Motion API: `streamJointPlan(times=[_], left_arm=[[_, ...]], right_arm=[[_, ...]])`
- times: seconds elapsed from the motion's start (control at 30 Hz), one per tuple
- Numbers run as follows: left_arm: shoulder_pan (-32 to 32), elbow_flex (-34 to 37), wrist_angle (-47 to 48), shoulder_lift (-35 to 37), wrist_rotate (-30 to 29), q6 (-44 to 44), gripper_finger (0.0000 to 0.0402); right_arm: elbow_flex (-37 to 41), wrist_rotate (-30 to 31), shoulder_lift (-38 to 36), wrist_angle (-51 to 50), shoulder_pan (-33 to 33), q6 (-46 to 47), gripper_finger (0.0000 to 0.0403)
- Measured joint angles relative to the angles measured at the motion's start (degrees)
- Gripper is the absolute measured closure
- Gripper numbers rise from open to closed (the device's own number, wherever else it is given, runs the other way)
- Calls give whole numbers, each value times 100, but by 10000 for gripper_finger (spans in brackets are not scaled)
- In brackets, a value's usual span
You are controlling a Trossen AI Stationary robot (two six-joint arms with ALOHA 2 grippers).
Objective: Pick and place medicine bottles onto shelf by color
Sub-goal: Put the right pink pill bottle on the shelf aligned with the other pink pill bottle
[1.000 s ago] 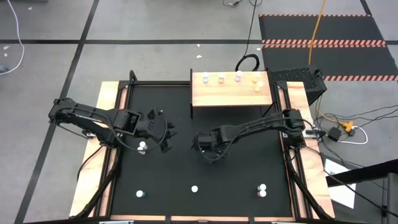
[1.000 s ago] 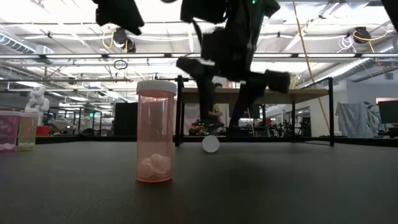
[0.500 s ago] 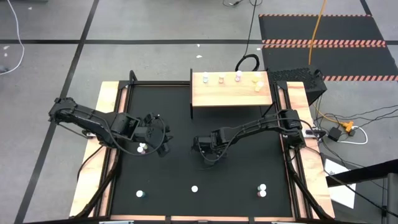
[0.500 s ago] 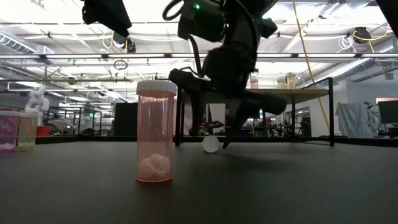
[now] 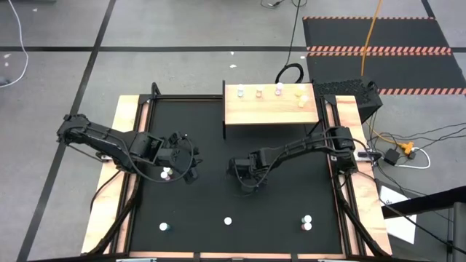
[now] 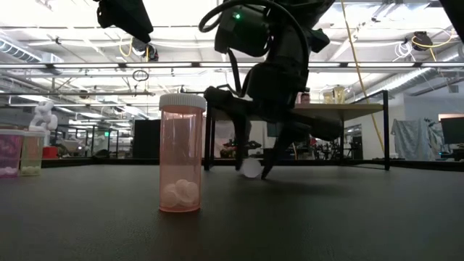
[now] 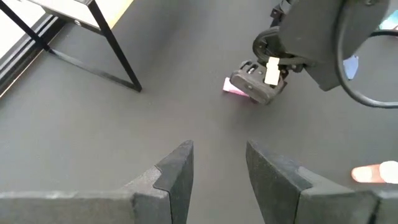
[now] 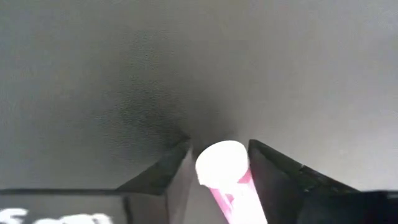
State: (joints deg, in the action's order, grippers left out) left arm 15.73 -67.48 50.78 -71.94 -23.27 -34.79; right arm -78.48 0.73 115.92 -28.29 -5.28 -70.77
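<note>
The right gripper point(image 8: 219, 163) is closing around a fallen pink bottle point(image 8: 227, 175) mid-counter point(image 5: 291, 196), having dropped onto it, so lifting toward the shelf point(image 5: 270, 106) looks imminent, while the left gripper point(image 7: 217, 163) is hovering nearby, partly open and empty.

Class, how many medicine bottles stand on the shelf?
5 on the shelf: four along its far edge, one just nearer. None seems hidden.

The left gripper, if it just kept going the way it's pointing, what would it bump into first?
Probably bare black tabletop. Farther along that line the right gripper sits around a pink bottle lying on its side, though depth is hard to judge.
</note>
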Motion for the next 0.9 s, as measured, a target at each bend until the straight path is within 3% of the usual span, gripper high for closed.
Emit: streamJointPlan(times=[0.2,0.53,0.67,0.9], left_arm=[[0,0,0,0,-2,-6,254],[0,0,2,0,-7,-20,254],[0,0,34,0,-6,-20,254],[0,0,220,0,-13,38,254]], right_arm=[[2,-89,7,-53,152,111,280],[24,161,-15,473,182,502,283],[35,245,-210,669,201,1517,284],[33,-27,-949,965,306,4396,284]])
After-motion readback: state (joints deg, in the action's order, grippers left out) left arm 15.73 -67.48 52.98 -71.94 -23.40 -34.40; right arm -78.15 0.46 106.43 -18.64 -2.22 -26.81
